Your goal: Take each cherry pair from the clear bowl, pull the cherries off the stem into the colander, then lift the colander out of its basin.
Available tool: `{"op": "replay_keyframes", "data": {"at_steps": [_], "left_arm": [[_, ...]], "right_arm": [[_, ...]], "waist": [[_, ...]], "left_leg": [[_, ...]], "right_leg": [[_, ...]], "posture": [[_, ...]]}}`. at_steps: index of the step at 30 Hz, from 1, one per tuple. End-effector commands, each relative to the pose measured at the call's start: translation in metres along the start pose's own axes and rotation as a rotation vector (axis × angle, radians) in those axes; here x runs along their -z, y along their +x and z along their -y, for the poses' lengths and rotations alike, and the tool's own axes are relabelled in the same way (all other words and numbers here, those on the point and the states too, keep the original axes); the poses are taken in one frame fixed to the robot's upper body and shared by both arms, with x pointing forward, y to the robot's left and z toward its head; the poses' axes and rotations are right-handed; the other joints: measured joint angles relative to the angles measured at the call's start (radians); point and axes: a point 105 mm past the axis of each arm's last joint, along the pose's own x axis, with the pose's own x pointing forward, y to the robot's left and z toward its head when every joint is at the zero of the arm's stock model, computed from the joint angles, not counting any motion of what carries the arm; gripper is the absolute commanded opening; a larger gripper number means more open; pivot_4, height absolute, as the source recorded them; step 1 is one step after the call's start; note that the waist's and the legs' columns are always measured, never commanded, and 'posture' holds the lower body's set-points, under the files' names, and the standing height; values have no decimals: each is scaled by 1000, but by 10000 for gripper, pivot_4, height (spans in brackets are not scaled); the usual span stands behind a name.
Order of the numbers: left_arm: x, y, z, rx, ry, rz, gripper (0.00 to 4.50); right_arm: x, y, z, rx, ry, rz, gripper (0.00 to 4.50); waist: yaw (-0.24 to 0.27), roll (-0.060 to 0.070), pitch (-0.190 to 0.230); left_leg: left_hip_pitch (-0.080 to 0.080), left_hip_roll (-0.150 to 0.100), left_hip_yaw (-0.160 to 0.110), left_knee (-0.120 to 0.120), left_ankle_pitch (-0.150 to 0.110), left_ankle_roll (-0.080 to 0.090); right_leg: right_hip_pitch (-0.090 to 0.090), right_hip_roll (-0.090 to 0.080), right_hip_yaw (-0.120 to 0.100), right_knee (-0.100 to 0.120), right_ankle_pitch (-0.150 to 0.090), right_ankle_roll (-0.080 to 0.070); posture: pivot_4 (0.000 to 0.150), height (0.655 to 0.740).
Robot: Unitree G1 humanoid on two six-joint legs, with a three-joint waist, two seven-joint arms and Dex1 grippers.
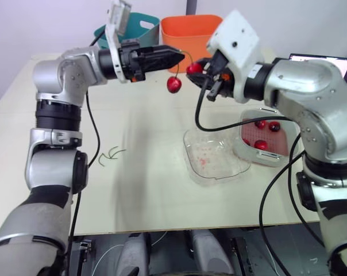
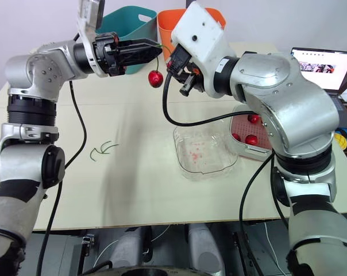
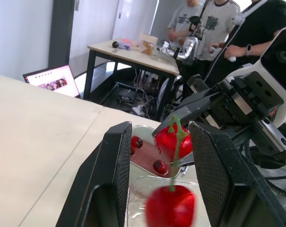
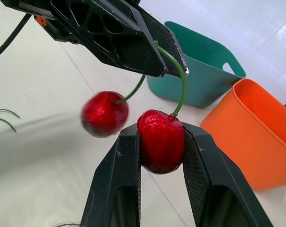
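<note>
1. Now, the cherry pair (image 1: 184, 72) hangs in the air over the far part of the table (image 1: 150, 190), in front of the orange bin (image 1: 188, 34). It is well apart from the colander (image 1: 280, 142).
2. The left gripper (image 1: 174, 57) is part open around the top of the stem (image 4: 183, 78). The right gripper (image 4: 161, 135) is clamped around the gripped cherry (image 1: 194, 69), one pad on each side. The hanging cherry (image 1: 174, 84) dangles free on its own stalk.
3. The step in hand looks like the pull-off. To do it well, both arms should probably carry the pair over the colander first, so loosened fruit drops inside rather than onto the table.
4. The pull should run straight along the stalk, away from the left fingertips. The squeeze on the fruit should be only firm enough to hold it, since soft flesh may bruise or slip.
5. The hanging cherry will need its own grasp afterwards, and a jerk could swing it or shake it off early.
6. The clear bowl (image 1: 219, 150) sits toward the right side of the table and holds only red smears.
7. Just beside it, at the right edge, the pink colander rests inside its clear basin (image 1: 271, 163) with four cherries (image 1: 261, 145) in it.
8. A teal bin (image 1: 142, 26) stands beside the orange one at the far edge; their contents are hidden.
9. Loose green stems (image 1: 110, 155) lie on the table toward the left.
</note>
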Motion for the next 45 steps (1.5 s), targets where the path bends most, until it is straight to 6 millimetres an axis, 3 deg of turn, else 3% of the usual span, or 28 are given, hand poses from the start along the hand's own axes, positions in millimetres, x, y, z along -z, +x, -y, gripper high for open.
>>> {"op": "replay_keyframes", "data": {"at_steps": [1,4,10,11,18,19,23,28,35,45], "left_arm": [[-14,-1,9,33,48,41,20188],[-12,0,8,32,48,40,20188],[-10,1,11,42,46,36,1463],[-10,1,11,40,46,39,265],[-13,1,14,49,57,43,265],[-14,0,14,53,66,35,0],[-17,-6,15,54,101,2,0],[-18,-14,16,82,153,-68,0],[-20,-13,23,148,174,-119,0],[-13,-5,35,214,160,-140,0]], "right_arm": [[-20,-7,4,29,-36,67,9596],[-20,-7,3,28,-33,69,9596],[-21,-7,3,26,-23,69,9596],[-21,-7,3,24,-20,69,9596],[-19,-8,1,8,9,77,9596],[-17,-8,0,-12,30,81,16294],[-15,-14,3,-53,124,119,27962],[-10,-28,22,-95,345,185,44385],[-7,-33,20,-305,639,254,44800],[-3,-19,-4,-423,668,217,44800]], "waist": [[0,0,0],[0,0,0],[0,0,0],[0,0,0],[0,0,0],[0,0,0],[0,0,0],[0,0,0],[-1,0,0],[-1,0,0]], "left_leg": [[0,0,0,0,0,0],[0,0,0,0,0,0],[0,0,0,0,0,0],[0,0,0,0,0,0],[0,0,0,0,0,0],[0,0,0,0,0,0],[0,0,0,0,0,0],[0,0,0,0,0,0],[0,0,0,0,0,0],[0,0,0,-1,0,0]], "right_leg": [[0,0,0,0,0,0],[0,0,0,0,0,0],[0,0,0,0,0,0],[0,0,0,0,0,0],[0,0,0,0,0,0],[0,0,0,0,0,0],[0,0,0,0,0,0],[0,0,0,0,0,0],[0,0,0,-1,0,0],[0,0,0,0,0,0]], "posture": [[1500,7400],[1500,7400],[1500,7400],[1500,7400],[1500,7400],[1500,7400],[1500,7400],[1500,7400],[1500,7400],[1500,7400]]}}
